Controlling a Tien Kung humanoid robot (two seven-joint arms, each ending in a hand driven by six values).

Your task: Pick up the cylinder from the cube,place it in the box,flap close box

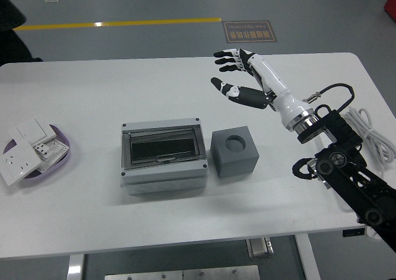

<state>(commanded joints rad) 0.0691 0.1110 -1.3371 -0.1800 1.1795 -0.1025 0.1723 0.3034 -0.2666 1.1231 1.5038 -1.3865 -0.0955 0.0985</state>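
Right hand (238,76) is raised with fingers spread, empty, far right of the closed box (163,154). Cylinder is unseen; the cube (234,151) socket is empty. Lid closure should be verified.

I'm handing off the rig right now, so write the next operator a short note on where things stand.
Right robot hand: raised over the far right part of the table, fingers spread, holding nothing. Left arm: not in view.
Cube: beside the box on its right, its round socket on top is empty.
Box: at mid table, its dark flap lies down flat. The cylinder is not visible; through the flap I cannot tell whether it is inside.
Done, as far as it shows: cylinder off the cube, flap down.
Left: confirm the cylinder is in the box and the flap is properly shut.
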